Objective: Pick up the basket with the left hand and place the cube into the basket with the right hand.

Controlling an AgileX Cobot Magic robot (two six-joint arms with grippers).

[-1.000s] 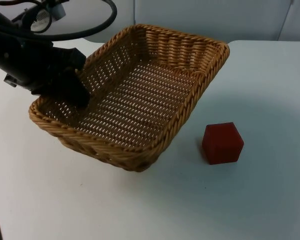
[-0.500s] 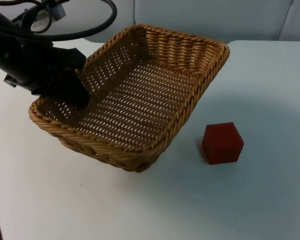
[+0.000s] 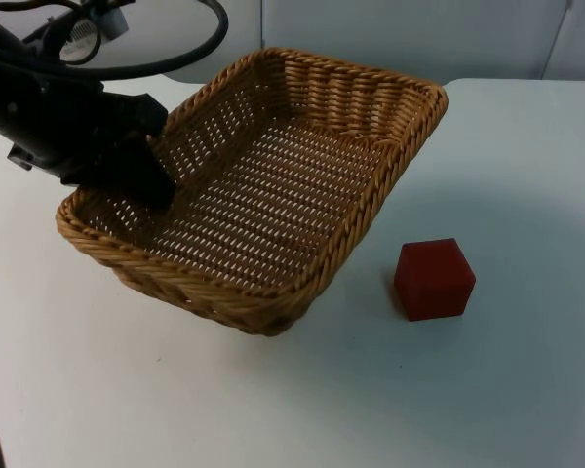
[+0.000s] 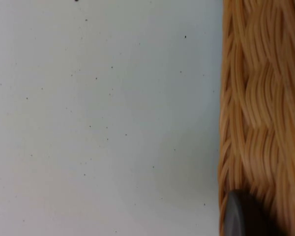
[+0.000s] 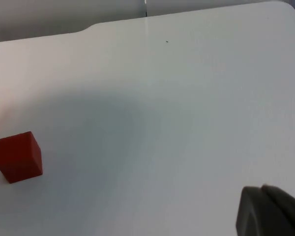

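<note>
Now: left gripper point(image 3: 154, 185) clamped on left rim of wicker basket point(image 3: 273, 185), one finger inside wall, arm reaching in from upper left corner of top view. Basket tilted, gripped side raised off white table point(image 3: 273, 409), interior bare. Left wrist view: black fingertip point(image 4: 243, 216) against woven rim. Red cube point(image 3: 434, 279) on table just beside basket's right front edge, apart from it, upright. Right gripper point(image 5: 270, 211) hovers well apart from cube; finger spread cannot be told. Grey partition wall point(image 3: 390, 34) behind table.
</note>
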